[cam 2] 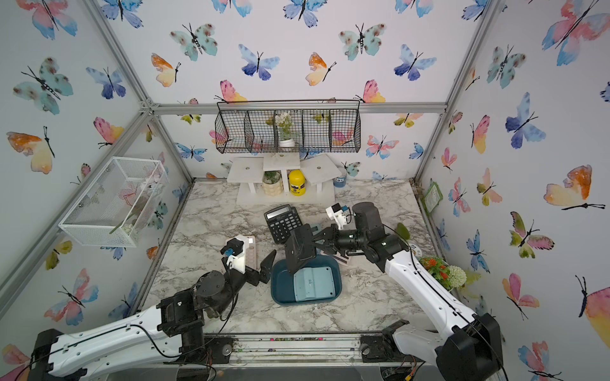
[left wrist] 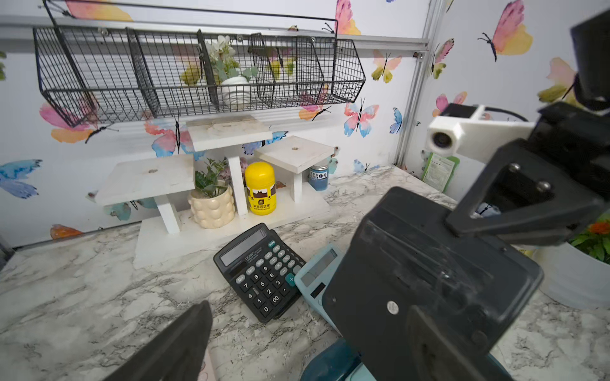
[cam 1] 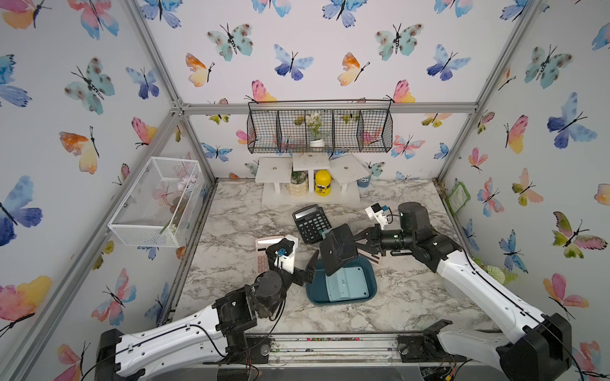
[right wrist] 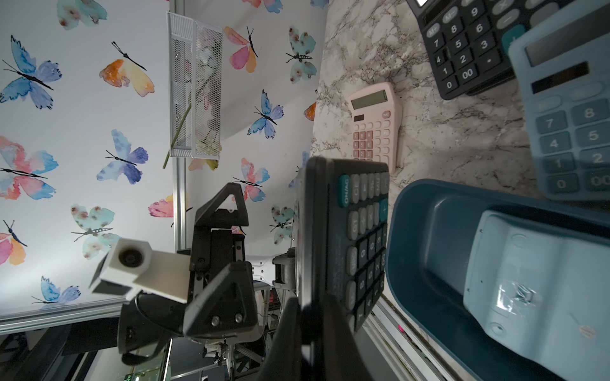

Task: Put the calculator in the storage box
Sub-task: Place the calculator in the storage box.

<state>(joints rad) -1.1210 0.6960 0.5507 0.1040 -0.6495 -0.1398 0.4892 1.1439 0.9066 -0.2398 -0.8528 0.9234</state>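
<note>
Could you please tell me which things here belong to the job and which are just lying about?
Job: black calculator held by the right gripper; storage box, with a light-blue calculator already inside; open left gripper beside it.
Lying about, it seems: second black calculator, pink calculators, yellow bottle, black wire basket, white mesh basket.

There were two black calculators (right wrist: 468,46) (right wrist: 363,237), two light-blue calculators (right wrist: 571,115) (right wrist: 534,280), two pink calculators (right wrist: 374,125), one storage box (right wrist: 429,231), two baskets (cam 1: 155,201) (cam 1: 320,132), one yellow bottle (cam 1: 322,182) and two robot arms (cam 1: 171,343) (cam 1: 478,280).
</note>
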